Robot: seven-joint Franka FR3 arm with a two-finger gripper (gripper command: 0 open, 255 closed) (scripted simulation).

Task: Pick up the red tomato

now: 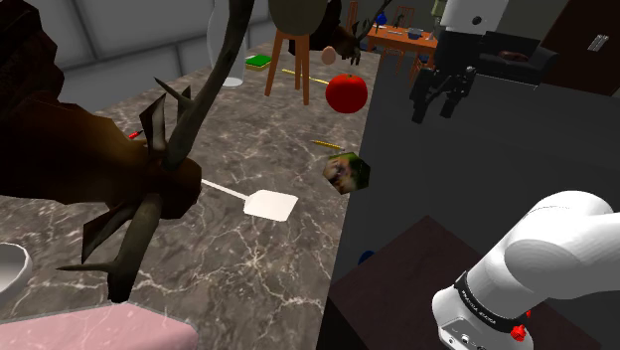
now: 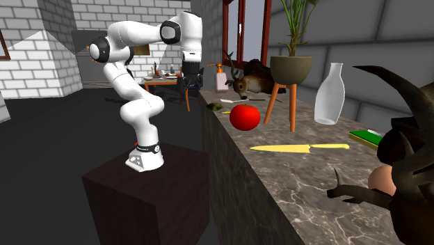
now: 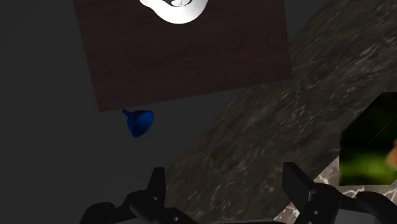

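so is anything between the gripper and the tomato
Nothing visible does. The open gripper hangs beyond the counter, to the shoulder view's right of the tomato, with bare space between. The cube lies nearer that camera, out of line.

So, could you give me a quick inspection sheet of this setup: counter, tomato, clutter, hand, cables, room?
Surface: dark veined counter, crowded with objects.
Job's things: red tomato rests on the counter near its edge, untouched.
Clutter: white spatula, yellow knife, faceted printed block, white vase, potted plant on a legged stand, green book, dark antlered figure; blue funnel on the floor.
Hand: black hand open, holding nothing, beside the counter's edge, apart from the tomato.
Cables: nothing seen.
Surroundings: white brick walls, dark box stand under the arm, dark floor.
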